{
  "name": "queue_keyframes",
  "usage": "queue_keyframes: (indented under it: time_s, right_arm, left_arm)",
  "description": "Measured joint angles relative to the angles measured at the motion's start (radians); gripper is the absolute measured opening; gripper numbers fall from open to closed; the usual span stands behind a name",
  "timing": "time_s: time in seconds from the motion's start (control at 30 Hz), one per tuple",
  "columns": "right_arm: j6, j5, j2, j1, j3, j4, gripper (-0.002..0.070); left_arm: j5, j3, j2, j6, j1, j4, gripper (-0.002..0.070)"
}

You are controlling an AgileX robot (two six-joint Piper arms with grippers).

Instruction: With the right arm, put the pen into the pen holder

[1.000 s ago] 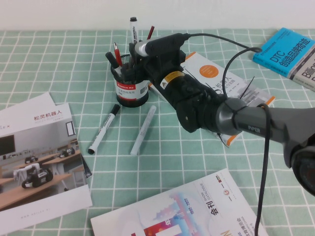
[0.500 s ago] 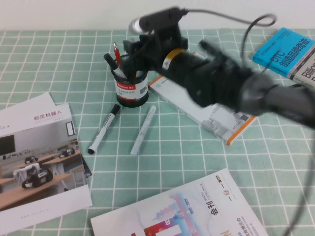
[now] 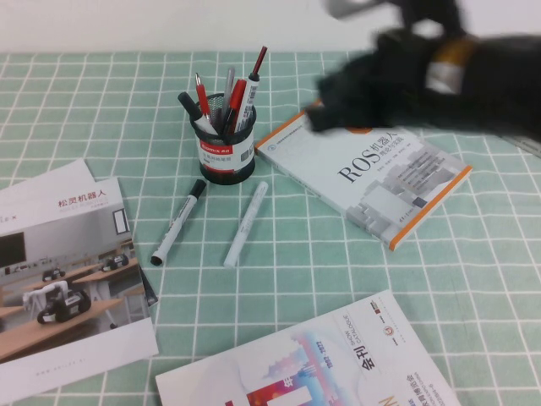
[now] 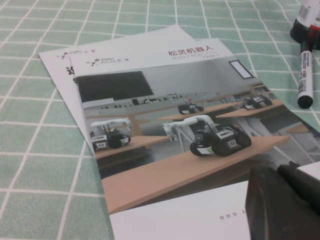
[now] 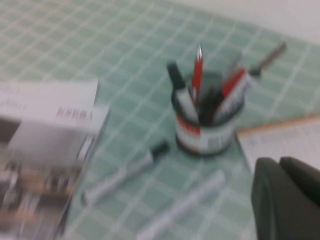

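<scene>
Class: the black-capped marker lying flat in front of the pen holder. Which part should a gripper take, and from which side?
Take the black-capped marker mid-barrel, from straight above, jaws across it: it lies flat and slim, with the white pen well apart. The right gripper is up near the book; the left gripper is over the brochure.

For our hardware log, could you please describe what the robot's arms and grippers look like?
The right arm, above the table's far right, is bulky and black, with a yellow-orange sticker and a silvery part. The right gripper, near the book, is dark; the left gripper, over the brochure, is black.
</scene>
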Motion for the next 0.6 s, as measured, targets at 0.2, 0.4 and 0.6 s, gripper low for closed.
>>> queue_keyframes:
  time_s: [0.2, 0.4, 0.6]
  right_arm:
    - [0.012, 0.117, -0.291, 0.000, 0.240, 0.070, -0.0018]
    - [0.023, 0.294, -0.519, 0.000, 0.381, 0.055, -0.0019]
    - [0.046, 0.207, -0.660, 0.000, 0.531, -0.017, -0.0019]
  left_arm:
    - [0.000, 0.000, 0.000, 0.000, 0.000, 0.000, -0.0006]
    - [0.000, 0.000, 0.000, 0.000, 0.000, 0.000, -0.0006]
    - [0.000, 0.000, 0.000, 0.000, 0.000, 0.000, -0.0006]
